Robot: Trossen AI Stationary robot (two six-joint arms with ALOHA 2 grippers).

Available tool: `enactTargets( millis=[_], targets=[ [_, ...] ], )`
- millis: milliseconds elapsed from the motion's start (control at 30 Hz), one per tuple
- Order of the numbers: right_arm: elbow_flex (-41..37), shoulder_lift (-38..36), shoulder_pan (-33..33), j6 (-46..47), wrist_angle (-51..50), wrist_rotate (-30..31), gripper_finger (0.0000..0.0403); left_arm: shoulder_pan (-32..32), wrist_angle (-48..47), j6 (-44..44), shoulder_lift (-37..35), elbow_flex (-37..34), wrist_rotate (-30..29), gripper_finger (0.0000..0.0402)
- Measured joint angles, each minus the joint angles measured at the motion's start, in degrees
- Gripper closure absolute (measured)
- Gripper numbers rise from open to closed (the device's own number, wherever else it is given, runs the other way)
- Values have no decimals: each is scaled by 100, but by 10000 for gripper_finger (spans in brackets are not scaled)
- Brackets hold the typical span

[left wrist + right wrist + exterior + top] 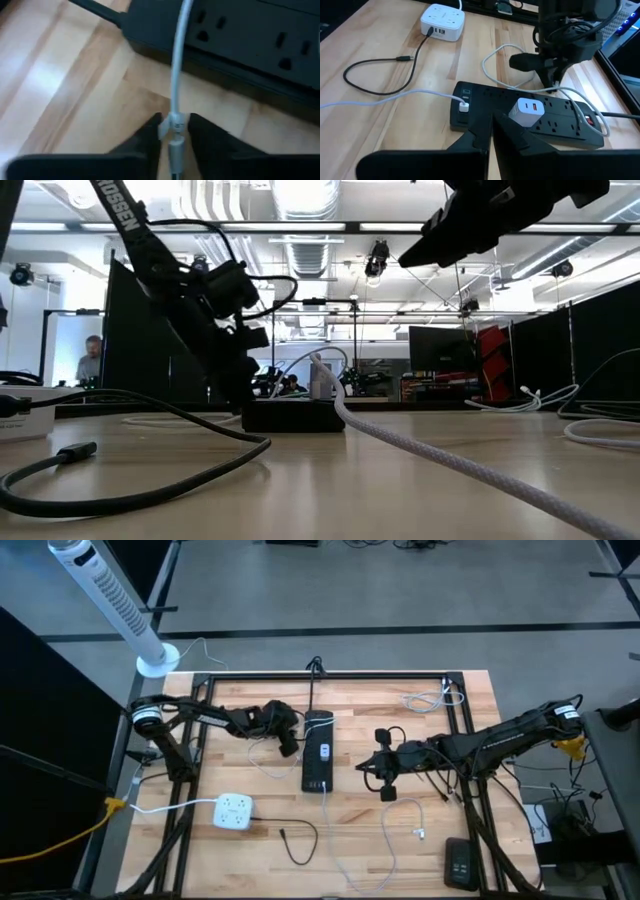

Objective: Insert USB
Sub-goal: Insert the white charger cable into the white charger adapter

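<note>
Grasping comes first here: the left claw (pixel 174 131) is down on the wooden desk (pixel 400 850) just beside the black power strip (pixel 318 750), its fingers narrowed around the white USB cable (pixel 176 85) close to its plug end, so the pick-up looks nearly made. The right claw (pixel 388 790) hangs above the desk on the strip's other side, fingers pressed together and carrying nothing. A white charger (pixel 527 111) sits plugged into the strip, and another white cable already fills a port at its end. Next, I judge, the plug must be lifted, turned and lined up with a free port. A white outlet cube (pixel 233 811) lies nearer the front edge. Beyond the desk stand ceiling lights, monitors and a distant person (pixel 90 360).
</note>
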Motion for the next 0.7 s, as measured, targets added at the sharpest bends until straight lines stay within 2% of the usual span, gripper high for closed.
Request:
enactTargets(
  millis=[67,267,400,533,600,700],
  targets=[
    [-2,0,0,-2,-24,6,403,-80,-478,43,-94,174,-59,386],
    [-153,0,0,-118,294,718,403,-767,-1947,180,-566,1055,-803,385],
    [-757,38,0,-582,2185,564,403,-1499,-2652,177,-844,1690,-1215,385],
    [-1447,214,2,-865,4356,70,403,-2366,-2666,178,-1009,2173,-1440,385],
    [-1548,325,2,-867,4817,-15,403,-2788,-2683,214,-971,2357,-1565,385],
    [-1510,582,11,-907,4806,-88,398,-3347,-2625,267,-895,2577,-1924,385]
  ],
)
